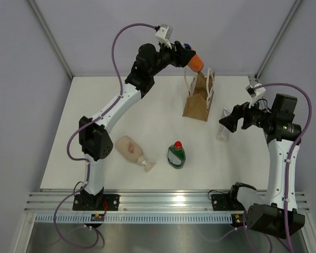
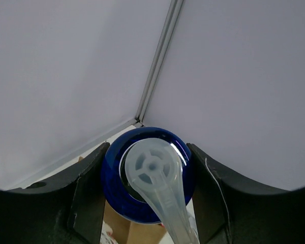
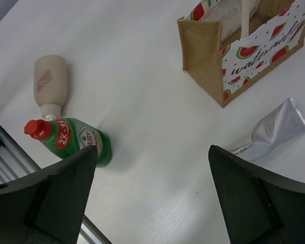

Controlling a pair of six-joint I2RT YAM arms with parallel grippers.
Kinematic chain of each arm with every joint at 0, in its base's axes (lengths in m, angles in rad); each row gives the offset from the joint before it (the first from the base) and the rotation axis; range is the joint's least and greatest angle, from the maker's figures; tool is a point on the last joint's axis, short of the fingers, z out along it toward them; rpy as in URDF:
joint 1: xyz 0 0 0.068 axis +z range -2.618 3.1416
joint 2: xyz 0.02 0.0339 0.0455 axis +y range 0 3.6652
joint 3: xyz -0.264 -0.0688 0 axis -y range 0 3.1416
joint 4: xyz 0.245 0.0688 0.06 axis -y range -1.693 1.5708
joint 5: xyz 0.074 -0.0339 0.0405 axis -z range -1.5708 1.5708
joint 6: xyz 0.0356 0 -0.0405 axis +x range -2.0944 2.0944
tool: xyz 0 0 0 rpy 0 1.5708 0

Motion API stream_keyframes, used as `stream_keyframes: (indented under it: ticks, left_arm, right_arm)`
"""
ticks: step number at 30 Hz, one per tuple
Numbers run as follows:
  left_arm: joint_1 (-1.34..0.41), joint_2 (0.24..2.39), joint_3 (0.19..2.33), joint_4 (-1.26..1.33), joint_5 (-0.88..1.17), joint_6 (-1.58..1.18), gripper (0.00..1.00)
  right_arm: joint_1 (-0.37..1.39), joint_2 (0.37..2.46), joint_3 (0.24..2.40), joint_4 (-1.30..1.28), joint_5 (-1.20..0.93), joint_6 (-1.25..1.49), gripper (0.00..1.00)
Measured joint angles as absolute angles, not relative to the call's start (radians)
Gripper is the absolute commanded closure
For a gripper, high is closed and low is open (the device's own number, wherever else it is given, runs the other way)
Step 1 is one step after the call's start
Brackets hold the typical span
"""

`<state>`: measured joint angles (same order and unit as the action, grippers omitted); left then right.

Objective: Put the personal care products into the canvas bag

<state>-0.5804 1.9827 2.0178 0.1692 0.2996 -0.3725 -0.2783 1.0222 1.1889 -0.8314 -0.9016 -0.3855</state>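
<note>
The left gripper [image 1: 188,56] is clamped on the orange bottle [image 1: 196,62], one finger [image 2: 86,198] on either side of its blue cap [image 2: 147,175]. The bottle's long axis is tilted, cap toward the wrist and base aimed down at the bag [image 1: 197,100]. The bag's open mouth lies just below the base and slightly toward the arm bases, and I judge a release depends on that offset.

The right gripper [image 1: 229,122] is wide open and empty, well above the tube [image 1: 223,130] and far nearer to it than the left arm is. The beige bottle [image 1: 130,147] and green bottle [image 1: 176,155] rest on the table [image 1: 95,105], outside the bag.

The top view shows the orange bottle over the bag. The left wrist view shows only the cap and a tan sliver beneath it. Neither tells how high the bottle hangs
</note>
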Motion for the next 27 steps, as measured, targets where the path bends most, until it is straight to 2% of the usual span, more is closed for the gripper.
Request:
stream_keyframes:
  ticks: [4,9,19,27]
  left_arm:
    - [-0.606,2.156,2.151,0.171,0.221,-0.331,1.0]
    - [-0.622,2.268,2.16,0.149,0.118,-0.263,1.0]
    - [-0.629,2.347,2.173,0.12,0.103,-0.237,1.0]
    - [-0.664,2.423,2.298,0.154,0.047,-0.136,1.0]
  right_arm:
    - [-0.278,1.021,1.189,-0.826,-0.902,-0.369,0.01]
    - [-0.278,1.018,1.189,-0.803,-0.907,-0.334,0.02]
    - [-0.278,1.015,1.183,-0.775,-0.91,-0.306,0.01]
    - [-0.278,1.015,1.142,-0.748,-0.929,-0.281,0.01]
